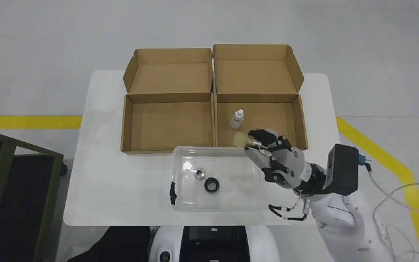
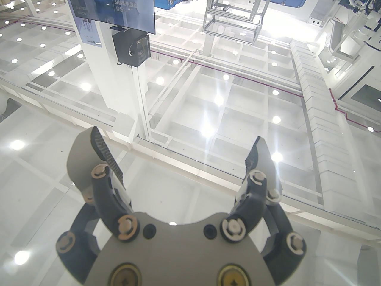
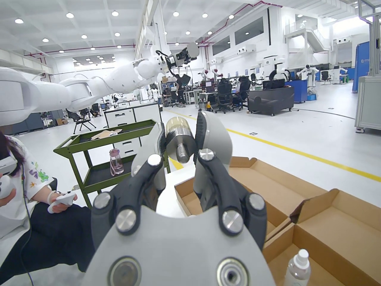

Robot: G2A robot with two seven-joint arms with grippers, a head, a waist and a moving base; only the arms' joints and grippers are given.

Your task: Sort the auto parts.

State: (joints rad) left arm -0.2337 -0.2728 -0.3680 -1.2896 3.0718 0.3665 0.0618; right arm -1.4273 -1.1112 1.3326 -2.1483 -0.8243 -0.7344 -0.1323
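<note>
Threaded amber-capped part (image 3: 178, 142) pinched tight in right gripper (image 3: 181, 121), held above near edge of right cardboard box (image 1: 296, 128) just beyond clear tray (image 1: 229, 200): carry step, seemingly, with lowering beside spray bottle (image 1: 237, 118) and letting go due next; left gripper (image 2: 177, 134) raised, spread wide, empty.

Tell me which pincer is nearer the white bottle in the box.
Right. The right pincer, shut on a metal part, hovers close to the bottle at the front of the box; the left pincer is raised high, facing the ceiling, far off.
</note>
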